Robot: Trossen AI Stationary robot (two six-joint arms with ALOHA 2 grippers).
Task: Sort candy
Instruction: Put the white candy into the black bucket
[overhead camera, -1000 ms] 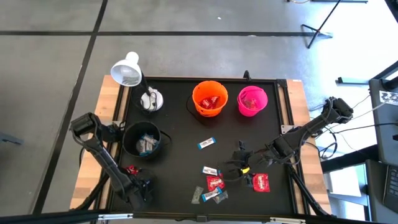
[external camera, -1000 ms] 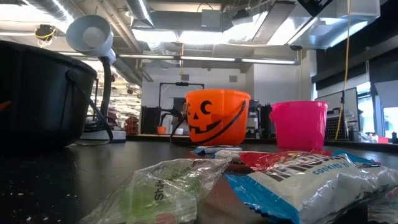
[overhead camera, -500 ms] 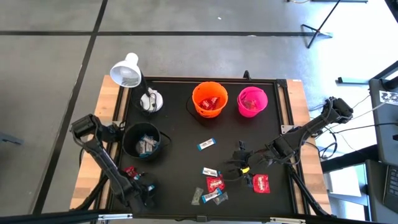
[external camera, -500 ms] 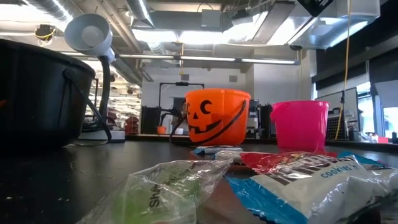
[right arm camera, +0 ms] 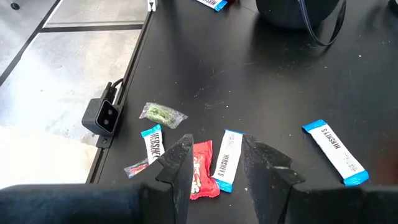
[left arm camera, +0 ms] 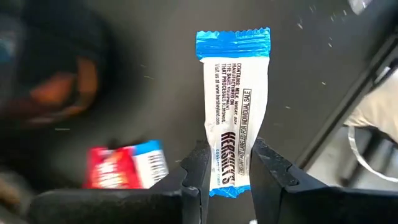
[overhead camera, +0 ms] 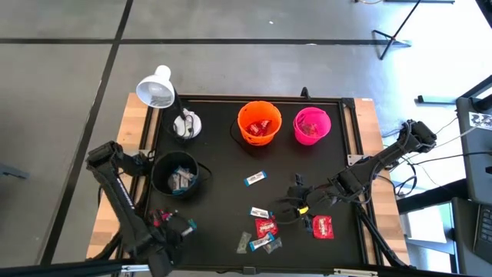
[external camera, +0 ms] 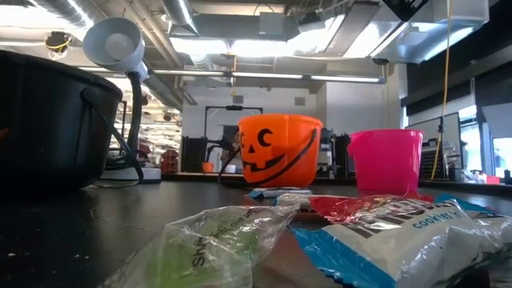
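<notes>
Left end effector (left arm camera: 227, 165) has just clenched on a blue-and-white candy (left arm camera: 231, 112) and lifted it off the bench (overhead camera: 223, 185) at the front-left corner; a red candy (left arm camera: 123, 167) lies below it. Likely next: carry it to the black bucket (overhead camera: 178, 174). Right end effector (right arm camera: 214, 163) unchanged, released, hovering over the candy cluster (overhead camera: 265, 227) at front centre.

Two buckets (overhead camera: 259, 121) stand behind the loose candy (overhead camera: 262, 227); a third (overhead camera: 177, 173) apparently leftward.
</notes>
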